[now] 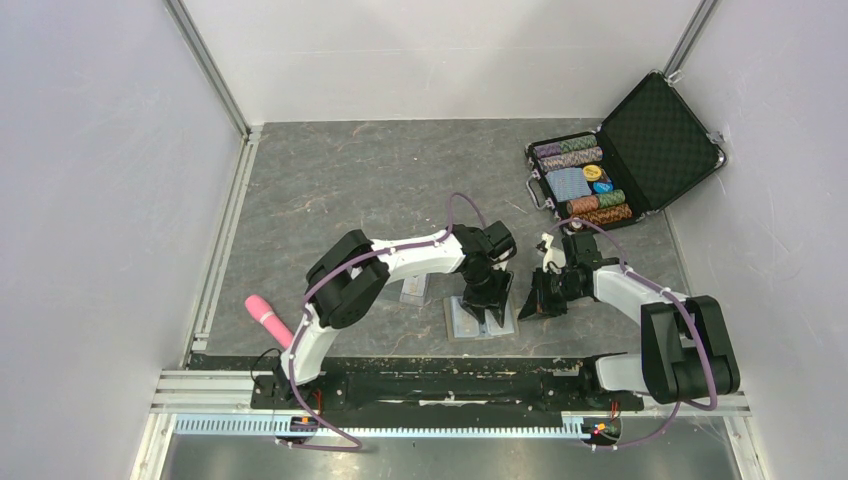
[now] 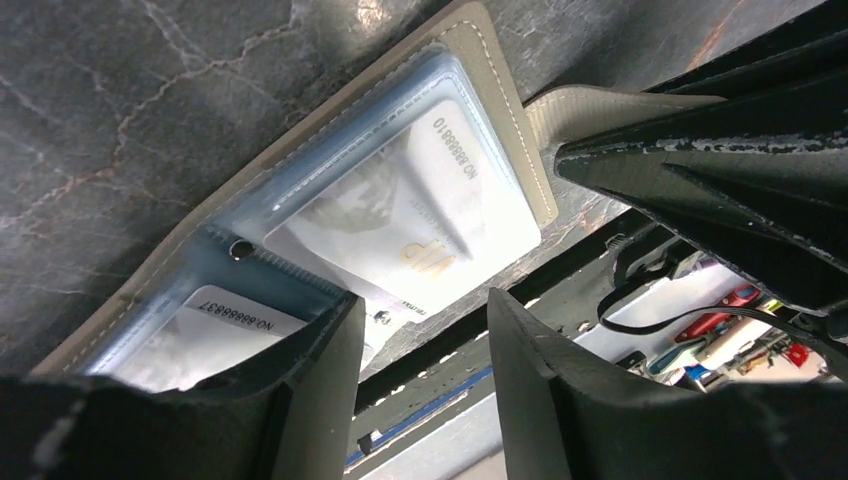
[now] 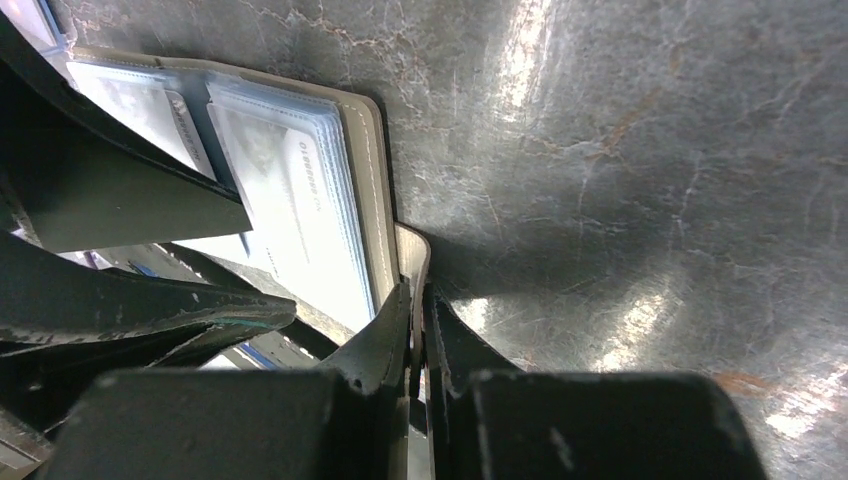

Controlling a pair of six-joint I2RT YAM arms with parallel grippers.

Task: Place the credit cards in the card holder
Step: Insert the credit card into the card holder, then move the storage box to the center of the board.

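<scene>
One clear case [image 1: 415, 291] lies beside the card holder [image 1: 460, 322].

The tan card holder [image 2: 497, 80] lies open and flat under the left gripper [image 2: 425, 390], with its strap pinched in the right gripper [image 3: 418, 330]. A whitish credit card [image 2: 400, 215] with gold lettering sits in one blue pocket. A second card [image 2: 205, 335] sits in the other.

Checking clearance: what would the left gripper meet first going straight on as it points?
The left gripper would likely meet the open card holder first, at a pocketed credit card; depth unclear.
</scene>
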